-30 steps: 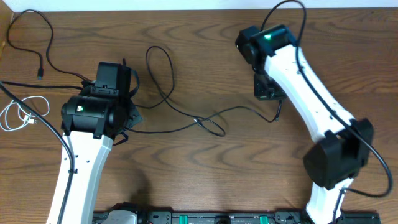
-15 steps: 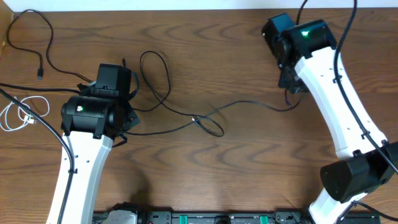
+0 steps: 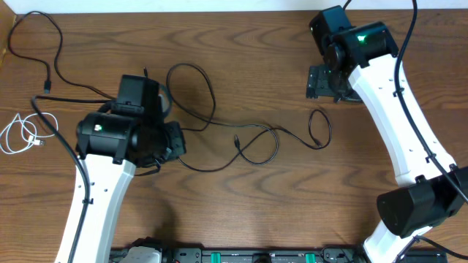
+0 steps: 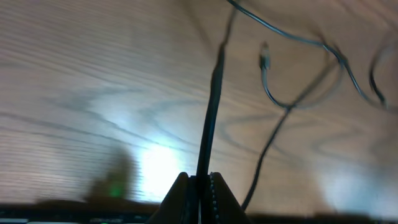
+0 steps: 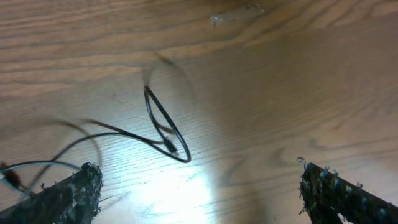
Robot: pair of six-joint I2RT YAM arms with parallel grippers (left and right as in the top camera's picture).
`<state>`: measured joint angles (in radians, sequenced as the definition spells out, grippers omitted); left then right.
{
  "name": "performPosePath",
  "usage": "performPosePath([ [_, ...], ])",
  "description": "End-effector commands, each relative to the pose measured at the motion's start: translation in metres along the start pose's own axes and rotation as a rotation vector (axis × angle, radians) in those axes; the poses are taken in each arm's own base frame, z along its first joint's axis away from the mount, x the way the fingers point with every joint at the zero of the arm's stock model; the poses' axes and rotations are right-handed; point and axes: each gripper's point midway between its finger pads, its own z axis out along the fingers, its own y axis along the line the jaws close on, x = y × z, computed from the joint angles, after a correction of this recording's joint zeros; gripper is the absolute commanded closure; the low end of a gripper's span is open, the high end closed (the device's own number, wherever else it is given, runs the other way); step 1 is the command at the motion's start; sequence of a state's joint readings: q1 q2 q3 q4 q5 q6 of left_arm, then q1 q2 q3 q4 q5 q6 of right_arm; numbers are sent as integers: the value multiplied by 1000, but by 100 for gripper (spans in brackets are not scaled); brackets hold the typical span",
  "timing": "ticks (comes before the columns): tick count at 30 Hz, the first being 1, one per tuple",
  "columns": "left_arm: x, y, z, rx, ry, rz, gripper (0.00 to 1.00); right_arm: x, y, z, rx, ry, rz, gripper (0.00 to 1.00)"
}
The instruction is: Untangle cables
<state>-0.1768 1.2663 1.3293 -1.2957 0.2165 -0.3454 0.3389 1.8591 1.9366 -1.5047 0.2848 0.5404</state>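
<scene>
Now left pincer (image 4: 199,178) clamps black cable (image 4: 214,93), stretched straight ahead; right pincer (image 5: 205,196) gaping wide.

Worktop (image 3: 241,212): brown wood grain, smooth, slight sheen under light.
Black cables (image 4: 211,112): thin smooth sheath, faintly glossy.
White cable (image 3: 29,139): glossy plastic.
Arm shells (image 3: 95,204): smooth white plastic.
Right hand (image 5: 199,180) fingers (image 5: 62,196): black, rough, grainy.

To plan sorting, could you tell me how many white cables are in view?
1: the white cable lies coiled at the left edge of the table; others could hide beneath the left arm or right arm.
</scene>
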Motion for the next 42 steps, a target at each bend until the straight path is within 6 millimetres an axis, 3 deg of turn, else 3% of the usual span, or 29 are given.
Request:
performPosePath([
  [1, 14, -21, -5, 72, 30, 93, 92, -6, -7, -1, -21, 0, 16, 1],
  [10, 48, -62, -27, 166, -33, 292, 92, -15, -10, 5, -134, 36, 34, 1],
  [15, 23, -35, -31, 3, -177, 125, 92, -13, 1, 3, -192, 45, 8, 1],
  [16, 16, -28, -32, -38, -209, 95, 89, -13, 2, 3, -196, 45, 6, 1],
  [19, -2, -21, -30, -111, -276, 66, 49, -12, 6, 2, -198, 44, -3, 1],
  [20, -8, -21, -27, -130, -289, 65, 39, -11, 7, 2, -201, 46, -6, 1],
  [22, -18, -22, -19, -160, -297, 63, 19, -9, 11, 2, -208, 50, -14, 1],
  [24, -27, -24, -7, -187, -287, 65, 12, -5, 18, 2, -221, 58, -28, 1],
  [31, -65, -19, 40, -277, -258, 27, 12, 9, 29, 7, -217, 90, -72, 1],
  [37, -114, 10, 71, -305, -291, -104, 12, 24, 42, 14, -211, 116, -119, 1],
  [42, -148, 12, 104, -198, -291, -179, 12, 29, 55, 18, -240, 119, -131, 1],
])
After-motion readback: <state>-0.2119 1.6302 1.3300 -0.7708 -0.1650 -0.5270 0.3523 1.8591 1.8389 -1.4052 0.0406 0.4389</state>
